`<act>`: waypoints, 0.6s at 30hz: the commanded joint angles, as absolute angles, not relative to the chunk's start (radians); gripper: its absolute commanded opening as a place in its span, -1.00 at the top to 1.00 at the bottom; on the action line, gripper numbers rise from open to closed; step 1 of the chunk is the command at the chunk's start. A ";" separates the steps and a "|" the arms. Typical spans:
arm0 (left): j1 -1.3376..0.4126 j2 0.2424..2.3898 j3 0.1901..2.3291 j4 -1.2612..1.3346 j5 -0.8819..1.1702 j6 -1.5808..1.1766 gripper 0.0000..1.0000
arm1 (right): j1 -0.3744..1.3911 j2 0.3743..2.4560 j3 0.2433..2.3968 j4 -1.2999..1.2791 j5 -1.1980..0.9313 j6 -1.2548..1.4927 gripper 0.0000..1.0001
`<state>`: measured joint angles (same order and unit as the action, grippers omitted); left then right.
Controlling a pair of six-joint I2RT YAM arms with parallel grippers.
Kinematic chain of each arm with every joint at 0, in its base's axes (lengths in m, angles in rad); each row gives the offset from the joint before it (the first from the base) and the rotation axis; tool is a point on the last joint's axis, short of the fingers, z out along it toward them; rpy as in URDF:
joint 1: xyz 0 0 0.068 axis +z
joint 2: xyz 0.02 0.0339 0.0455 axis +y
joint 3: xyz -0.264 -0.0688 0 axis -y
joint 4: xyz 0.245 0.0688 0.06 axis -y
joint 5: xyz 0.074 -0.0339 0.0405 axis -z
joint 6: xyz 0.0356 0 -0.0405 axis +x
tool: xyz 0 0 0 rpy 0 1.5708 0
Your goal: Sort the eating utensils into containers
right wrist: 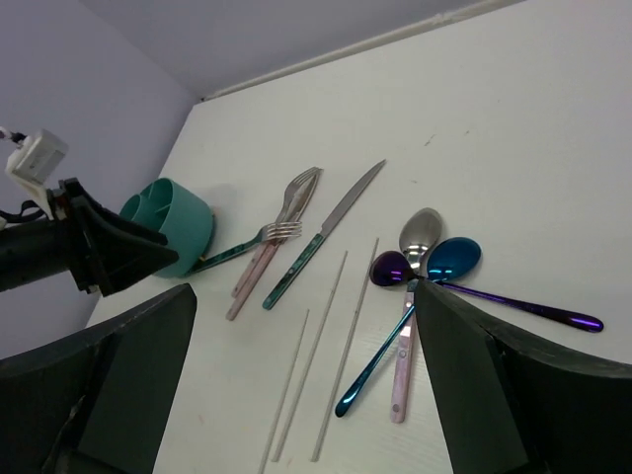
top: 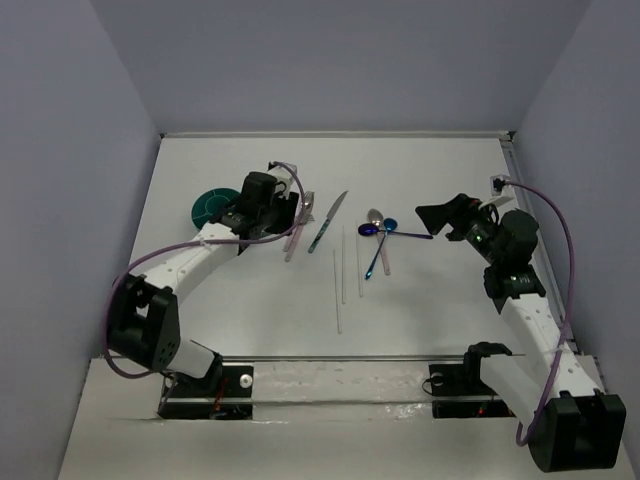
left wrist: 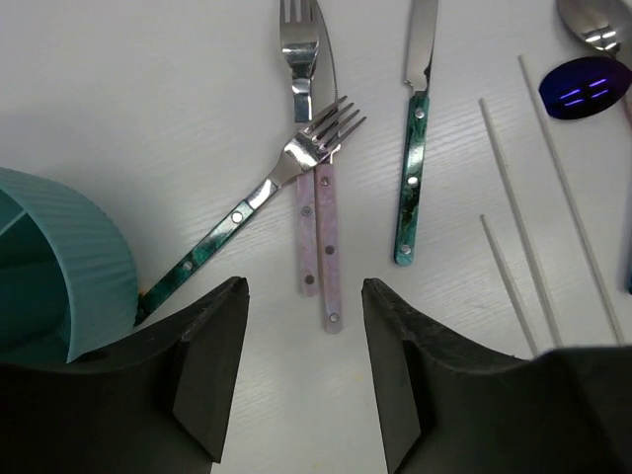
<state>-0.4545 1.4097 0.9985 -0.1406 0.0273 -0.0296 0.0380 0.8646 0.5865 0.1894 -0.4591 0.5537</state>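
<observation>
The teal caddy (top: 210, 205) (left wrist: 69, 267) stands at the left, beside my left gripper (top: 285, 225). In the left wrist view that gripper (left wrist: 304, 296) is open, and the ends of two pink handles (left wrist: 320, 247) lie just ahead of its fingertips, untouched. A teal-handled fork (left wrist: 247, 207) lies across them with its handle end by the caddy. A teal-handled knife (left wrist: 413, 148) lies to the right, then three pale chopsticks (left wrist: 523, 197) (top: 340, 280). My right gripper (top: 440, 222) (right wrist: 304, 296) is held open to the right of the silver spoon (right wrist: 420, 232) and blue-purple spoons (right wrist: 454, 259), holding nothing.
The white table (top: 420, 300) is walled on three sides, with a metal rail along its right edge (top: 530, 230). Both arm bases sit at the near edge. The left arm's black gripper shows in the right wrist view beside the caddy (right wrist: 173, 222).
</observation>
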 commanded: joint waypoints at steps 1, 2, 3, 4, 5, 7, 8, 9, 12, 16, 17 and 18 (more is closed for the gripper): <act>-0.457 1.477 1.058 -0.147 -0.044 0.037 0.01 | 0.032 0.816 0.598 0.215 -0.428 0.522 -0.94; -0.457 1.517 1.077 -0.156 -0.066 0.044 0.01 | 0.032 0.813 0.598 0.212 -0.419 0.517 -0.94; -0.457 1.538 1.083 -0.161 -0.071 0.051 0.01 | 0.032 0.810 0.597 0.210 -0.408 0.515 -0.94; -0.457 1.558 1.091 -0.163 -0.072 0.067 0.02 | 0.032 0.810 0.595 0.209 -0.402 0.514 -0.94; -0.457 1.596 1.103 -0.167 -0.071 0.075 0.03 | 0.032 0.810 0.597 0.203 -0.403 0.511 -0.94; -0.439 1.630 1.118 -0.172 -0.075 0.098 0.03 | 0.032 0.810 0.598 0.202 -0.411 0.509 -0.94; -0.439 1.643 1.126 -0.173 -0.074 0.106 0.03 | 0.032 0.811 0.597 0.202 -0.411 0.509 -0.94; -0.422 1.660 1.129 -0.167 -0.052 0.110 0.04 | 0.032 0.813 0.600 0.201 -0.414 0.508 -0.94; -0.373 1.693 1.144 -0.172 0.001 0.112 0.04 | 0.032 0.822 0.601 0.199 -0.431 0.509 -0.93; -0.360 1.744 1.166 -0.181 0.046 0.123 0.05 | 0.032 0.821 0.601 0.198 -0.433 0.511 -0.93; -0.360 1.753 1.170 -0.183 0.045 0.124 0.05 | 0.032 0.819 0.601 0.198 -0.434 0.511 -0.93; -0.351 1.764 1.178 -0.187 0.043 0.127 0.05 | 0.032 0.819 0.600 0.198 -0.434 0.511 -0.93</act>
<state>-0.3588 1.7519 1.1248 -0.1730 0.0074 0.0998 0.0380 0.8207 0.5865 0.1810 -0.4267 0.5270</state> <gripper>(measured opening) 0.478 0.970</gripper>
